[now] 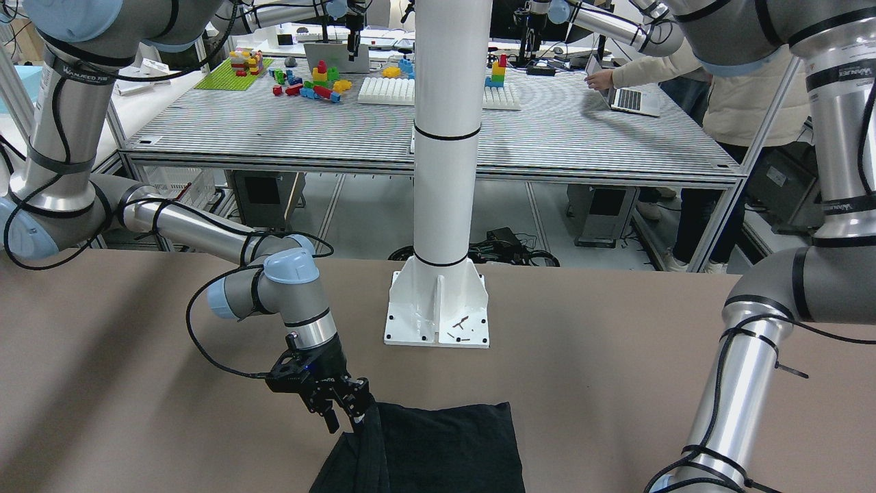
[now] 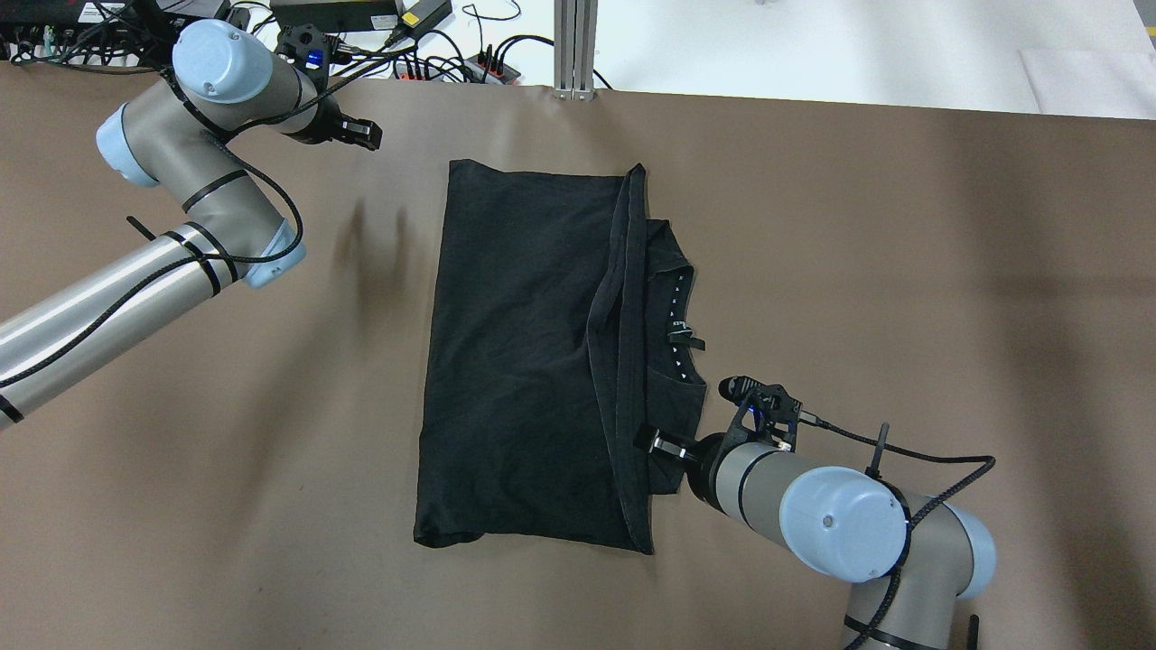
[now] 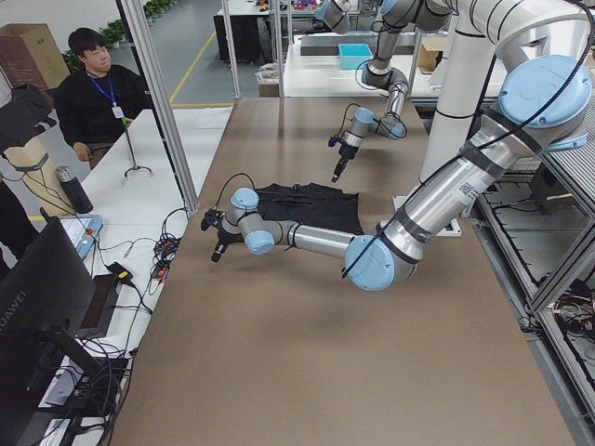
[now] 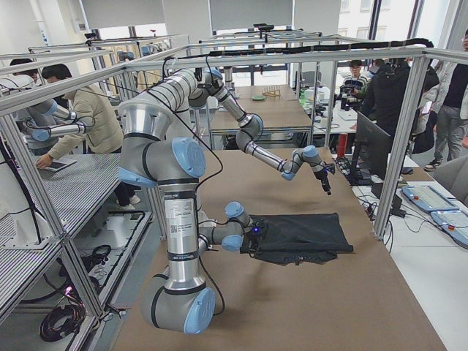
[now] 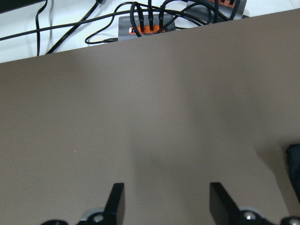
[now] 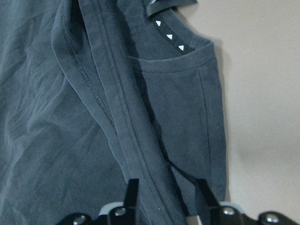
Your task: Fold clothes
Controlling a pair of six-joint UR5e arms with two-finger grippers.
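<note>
- The clothes (image 2: 524,361) lie flat on the brown table (image 2: 903,271), about midway between the two arms. The long axis runs straight away from the robot, near edge to far edge.
- My right gripper (image 2: 657,444) sits at the near right corner of the piece. The whole body of the fabric spreads away from it toward the robot's left and out to the far side.
- In the right wrist view its fingers (image 6: 131,194) are half open and opening on either side of the doubled hem band (image 6: 117,108), which fills the gap between them. I read that as an open gripper above the fabric. The front-facing view supports this — the cloth lies flat below the tool.
- That band runs the length of the piece, roughly parallel to the long axis. The neck label (image 6: 168,35) with its white triangles lies bare just to the robot's right of it.
- My left gripper (image 2: 366,135) is spread wide and empty over bare table, well apart from the far left corner of the cloth. In its own wrist view only a dark sliver shows at the right edge.
- My judgement — the right arm is the nearer one and the one over the cloth. Any fold from here goes across the long axis, toward the robot's left. The left arm would have to close in first if I want to pin the far corner.
</note>
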